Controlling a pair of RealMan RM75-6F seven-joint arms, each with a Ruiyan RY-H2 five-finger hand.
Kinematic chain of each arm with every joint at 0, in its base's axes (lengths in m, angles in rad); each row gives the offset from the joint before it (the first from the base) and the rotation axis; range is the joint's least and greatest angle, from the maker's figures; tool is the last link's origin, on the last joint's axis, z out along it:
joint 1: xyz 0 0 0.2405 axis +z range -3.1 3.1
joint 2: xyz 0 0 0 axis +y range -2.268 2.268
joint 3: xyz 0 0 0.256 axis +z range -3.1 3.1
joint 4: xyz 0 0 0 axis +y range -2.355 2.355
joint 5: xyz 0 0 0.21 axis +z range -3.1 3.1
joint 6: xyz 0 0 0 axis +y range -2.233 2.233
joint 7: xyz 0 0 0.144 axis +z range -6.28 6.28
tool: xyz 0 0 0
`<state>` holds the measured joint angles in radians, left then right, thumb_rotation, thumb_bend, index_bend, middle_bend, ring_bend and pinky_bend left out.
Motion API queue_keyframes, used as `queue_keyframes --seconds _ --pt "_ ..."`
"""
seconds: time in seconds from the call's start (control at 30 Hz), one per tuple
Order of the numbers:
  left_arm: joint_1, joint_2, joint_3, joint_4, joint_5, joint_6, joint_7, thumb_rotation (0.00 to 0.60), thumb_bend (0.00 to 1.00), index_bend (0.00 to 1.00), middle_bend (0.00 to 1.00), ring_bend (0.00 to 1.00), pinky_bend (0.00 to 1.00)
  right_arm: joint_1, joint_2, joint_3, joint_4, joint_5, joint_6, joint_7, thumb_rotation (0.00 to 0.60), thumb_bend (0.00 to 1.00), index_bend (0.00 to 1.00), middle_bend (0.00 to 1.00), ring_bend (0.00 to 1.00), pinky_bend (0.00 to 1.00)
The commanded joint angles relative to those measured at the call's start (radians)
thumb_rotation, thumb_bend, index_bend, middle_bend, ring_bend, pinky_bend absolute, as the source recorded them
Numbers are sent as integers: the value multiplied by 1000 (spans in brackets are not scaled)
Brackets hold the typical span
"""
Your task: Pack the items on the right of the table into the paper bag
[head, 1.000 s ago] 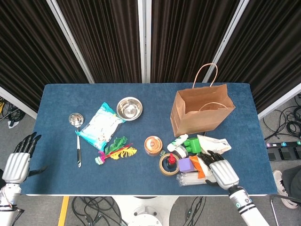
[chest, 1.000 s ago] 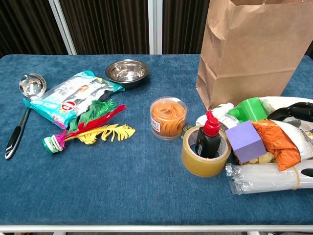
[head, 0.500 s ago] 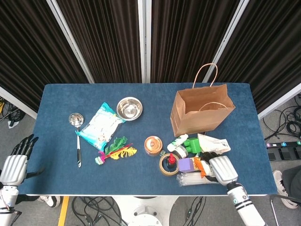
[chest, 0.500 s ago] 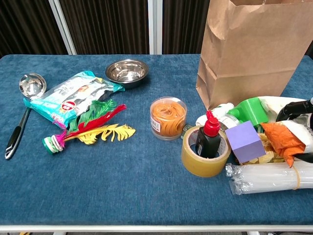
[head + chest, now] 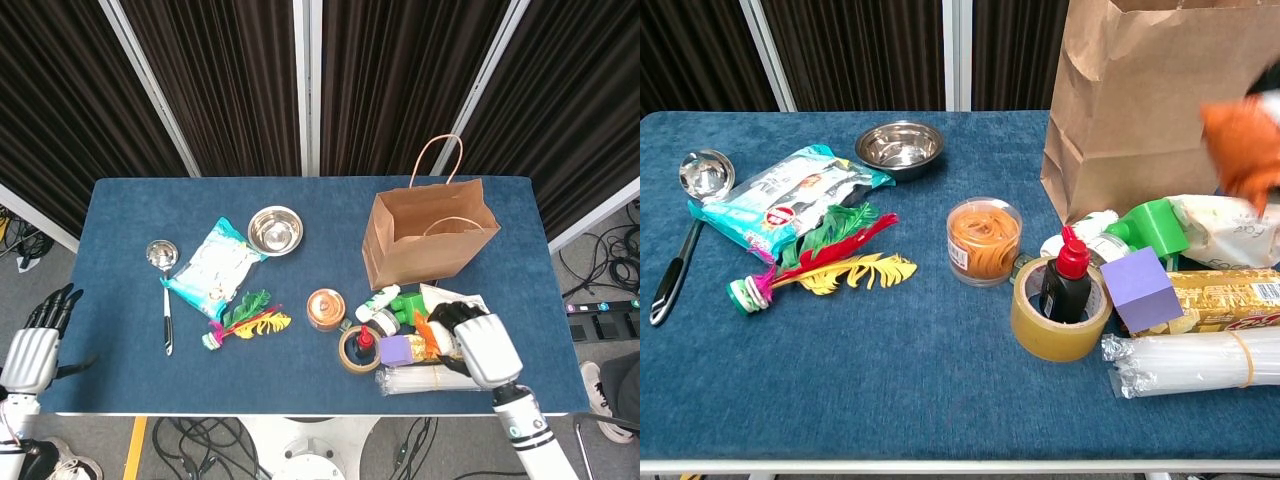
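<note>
Paper bag standing upright and open-topped toward the far right of the blue table, handles up. Going left to right: left hand hanging off the table's left edge, holding nothing, fingers straight and a bit spread. Then a steel ladle lying flat, a teal snack packet just beside it, a bunch of coloured feathers touching the packet's near side, and a steel bowl further back. Near the middle, a clear tub of orange rubber bands. Right-side pile next: roll of tape lying flat with a small red-capped bottle standing inside its ring, purple cube beside it, green tape dispenser-looking thing behind, a white bottle, a yellow cracker box, a bundle of clear straws nearest the front edge, a white plastic pouch. Right hand raised over the pile, fingers closed around an orange bag, blurred in the chest view, in front of the paper bag's lower right corner.
</note>
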<state>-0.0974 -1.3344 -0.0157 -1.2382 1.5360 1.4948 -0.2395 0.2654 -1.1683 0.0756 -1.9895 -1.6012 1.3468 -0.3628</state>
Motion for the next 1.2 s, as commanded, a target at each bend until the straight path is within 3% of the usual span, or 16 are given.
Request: queue_keyframes --seconds 0.03,0.23,0.33,0.43,0.57,0.83,0.97,1.2 --pt "-1 2 0 -4 2 0 3 600 163 74 122 24 160 32 114 123 -157 -3 60 -88 600 221 530 367 340 537" --pt "2 7 -1 -8 -3 1 4 600 163 74 122 24 160 154 156 327 -202 154 43 -164 600 221 530 366 339 537" --pt "-3 4 -6 -3 -9 -9 1 600 163 73 122 23 160 237 127 417 -125 239 35 -198 600 221 530 369 340 537" --pt "-5 -1 -6 6 -8 -11 -6 600 163 74 122 23 160 309 83 461 -19 327 14 -237 600 221 530 372 341 537" --pt "-9 -6 -7 19 -11 -20 -13 600 164 74 122 23 160 381 18 468 121 431 -27 -259 600 220 530 370 340 537" --pt "-19 -16 -11 46 -23 -45 -31 600 163 74 122 24 160 483 -123 436 401 538 -99 -226 600 219 531 371 339 537" --pt "-22 -22 -11 63 -30 -57 -42 600 165 74 122 23 160 505 -146 419 456 573 -148 -195 600 178 507 368 326 524" --pt "-24 -32 -9 81 -30 -64 -57 600 165 74 122 24 160 514 -130 399 455 621 -204 -155 600 37 423 348 244 445"
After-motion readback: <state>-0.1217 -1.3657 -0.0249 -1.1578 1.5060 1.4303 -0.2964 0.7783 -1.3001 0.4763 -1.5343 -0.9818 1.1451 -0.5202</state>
